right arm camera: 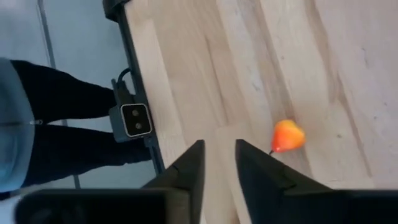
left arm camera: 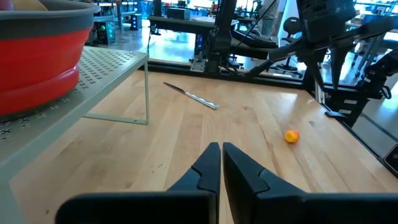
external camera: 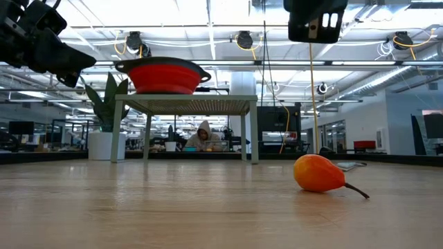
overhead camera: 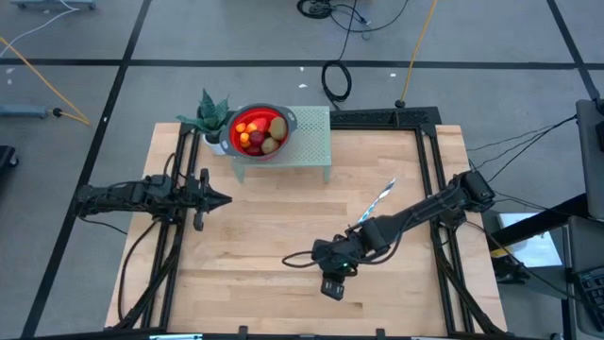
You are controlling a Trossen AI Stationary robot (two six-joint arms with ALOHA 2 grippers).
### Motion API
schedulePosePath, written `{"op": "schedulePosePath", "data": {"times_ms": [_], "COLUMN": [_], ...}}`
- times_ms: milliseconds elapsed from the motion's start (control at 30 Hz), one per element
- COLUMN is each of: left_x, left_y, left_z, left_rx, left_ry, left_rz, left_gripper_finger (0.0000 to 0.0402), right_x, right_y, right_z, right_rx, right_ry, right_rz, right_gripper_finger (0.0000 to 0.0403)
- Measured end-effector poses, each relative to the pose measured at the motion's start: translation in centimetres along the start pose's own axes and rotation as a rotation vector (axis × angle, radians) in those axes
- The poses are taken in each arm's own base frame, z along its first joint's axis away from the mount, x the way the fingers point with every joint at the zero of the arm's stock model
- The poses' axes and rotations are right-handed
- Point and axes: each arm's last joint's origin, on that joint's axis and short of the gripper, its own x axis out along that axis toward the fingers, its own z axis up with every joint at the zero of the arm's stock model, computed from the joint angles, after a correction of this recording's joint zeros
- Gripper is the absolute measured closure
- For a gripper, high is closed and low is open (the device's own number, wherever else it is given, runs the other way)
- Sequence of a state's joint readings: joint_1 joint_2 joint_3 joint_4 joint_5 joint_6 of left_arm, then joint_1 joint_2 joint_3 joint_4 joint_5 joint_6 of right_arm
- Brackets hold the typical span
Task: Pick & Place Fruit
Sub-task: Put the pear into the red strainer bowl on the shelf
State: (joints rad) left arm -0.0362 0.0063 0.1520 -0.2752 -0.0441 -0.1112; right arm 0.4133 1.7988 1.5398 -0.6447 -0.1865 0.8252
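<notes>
Fruit is mostly sorted, as far as I can judge: the red bowl [overhead camera: 257, 132] on the green rack [overhead camera: 307, 149] holds several pieces [overhead camera: 260, 132], yellow, red and brownish. One orange pear-shaped fruit [external camera: 318, 173] lies loose on the table [overhead camera: 264, 236], so I reckon that is what is left to place.

My right hand [right arm camera: 216, 158] hangs above the near edge of the table with its fingers parted by a narrow gap and nothing between them; the pear [right arm camera: 287, 135] lies just ahead of the fingertips and off to one side, apart from them. My left hand [left arm camera: 221, 163] waits raised at the left side of the table, fingers pressed together and empty, the rack and bowl beside it.

From above, the right arm hides the pear completely. A slim blue-and-white stick [overhead camera: 376, 204] lies behind the right hand; I cannot tell what it is. Bowl contents are too small for me to count. A person's dark legs [right arm camera: 62, 124] stand just beyond the table edge.
</notes>
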Motion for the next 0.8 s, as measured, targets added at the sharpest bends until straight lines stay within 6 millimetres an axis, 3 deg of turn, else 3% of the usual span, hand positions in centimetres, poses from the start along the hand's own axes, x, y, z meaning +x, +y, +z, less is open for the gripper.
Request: {"op": "schedulePosePath", "data": {"times_ms": [167,333,633,800], "left_x": [0.0,0.0,0.0,0.0], "left_y": [0.0,0.0,0.0,0.0], "left_z": [0.0,0.0,0.0,0.0], "left_rx": [0.0,0.0,-0.001,-0.003], "left_ry": [0.0,-0.002,-0.004,-0.004], "left_rz": [0.0,0.0,0.0,0.0], "left_gripper_finger": [0.04,0.0385,0.0376,0.0376], "right_x": [0.0,0.0,-0.3,-0.3], "right_y": [-0.1,0.0,1.0,1.3], "right_z": [-0.1,0.0,0.8,0.8], "right_rx": [0.011,0.004,-0.023,0.065], "right_ry": [0.01,0.002,-0.092,-0.116], "right_rz": [-0.013,-0.005,0.095,0.109], "right_gripper_finger": [0.027,0.0235,0.0233,0.0235]}}
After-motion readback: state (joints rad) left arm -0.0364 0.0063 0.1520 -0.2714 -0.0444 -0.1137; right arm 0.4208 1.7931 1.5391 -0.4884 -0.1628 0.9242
